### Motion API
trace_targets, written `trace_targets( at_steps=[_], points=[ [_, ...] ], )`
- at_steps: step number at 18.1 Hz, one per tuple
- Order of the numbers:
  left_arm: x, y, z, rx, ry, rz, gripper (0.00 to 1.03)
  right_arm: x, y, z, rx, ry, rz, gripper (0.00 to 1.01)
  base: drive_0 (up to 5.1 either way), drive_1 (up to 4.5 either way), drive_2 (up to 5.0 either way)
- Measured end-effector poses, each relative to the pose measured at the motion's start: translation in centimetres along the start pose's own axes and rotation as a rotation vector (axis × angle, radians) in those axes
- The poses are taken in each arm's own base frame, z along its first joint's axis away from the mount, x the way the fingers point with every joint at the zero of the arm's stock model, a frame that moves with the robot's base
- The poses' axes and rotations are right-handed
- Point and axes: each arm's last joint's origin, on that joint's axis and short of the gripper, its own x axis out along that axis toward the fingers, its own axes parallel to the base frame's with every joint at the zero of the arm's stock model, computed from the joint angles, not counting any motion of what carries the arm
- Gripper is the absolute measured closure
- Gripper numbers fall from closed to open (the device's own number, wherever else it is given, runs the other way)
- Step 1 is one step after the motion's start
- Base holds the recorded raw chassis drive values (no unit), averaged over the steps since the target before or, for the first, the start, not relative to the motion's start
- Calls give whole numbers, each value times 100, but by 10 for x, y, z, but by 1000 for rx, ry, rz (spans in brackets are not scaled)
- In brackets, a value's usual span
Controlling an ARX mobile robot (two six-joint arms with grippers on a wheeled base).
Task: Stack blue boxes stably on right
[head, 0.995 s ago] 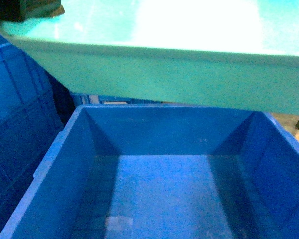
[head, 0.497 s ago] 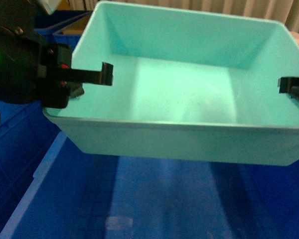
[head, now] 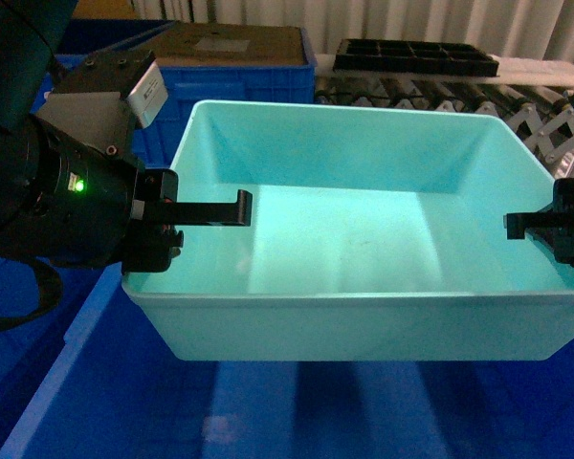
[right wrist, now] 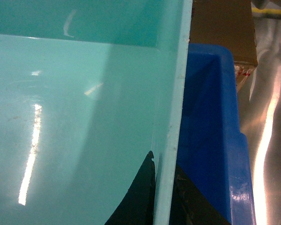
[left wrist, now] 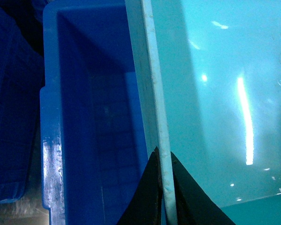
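Crate: the dark blue crate lies nearest, open, directly under the tub.
Tub: the turquoise tub hangs level above the crate, long axis running left to right.
Left gripper: jaws pinched on the tub's left rim.
Right gripper: jaws pinched on the tub's right rim.
Behind the tub: a cardboard-topped crate and a roller conveyor.

Roller conveyor at the back has a black tray sitting on it, just right of the brown-topped blue crate.

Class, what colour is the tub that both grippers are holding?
Light turquoise-blue, plain and smooth; the tub shows best in the head view.
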Motion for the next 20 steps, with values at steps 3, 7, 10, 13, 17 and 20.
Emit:
trace_targets(
  at_steps=[3, 7, 10, 13, 17, 20],
  points=[
    [0, -3, -1, 4, -2, 3, 101, -1, 0, -1, -12, -8, -6, 94, 0, 0, 0],
    [0, -3, -1, 3, -2, 3, 101, -1, 0, -1, -16, -9, -9, 94, 0, 0, 0],
    [0, -3, -1, 3, -1, 3, 101, -1, 0, -1, -16, -9, -9, 94, 0, 0, 0],
    [0, -3, -1, 3, -2, 3, 101, -1, 0, -2, -16, -8, -9, 94, 0, 0, 0],
    [0, -3, -1, 3, -1, 3, 101, -1, 0, -2, -16, -8, -9, 94, 0, 0, 0],
    [0, -3, -1, 11, -1, 5, 95, -1, -1, -2, -53, -8, -28, 83, 0, 0, 0]
  ],
)
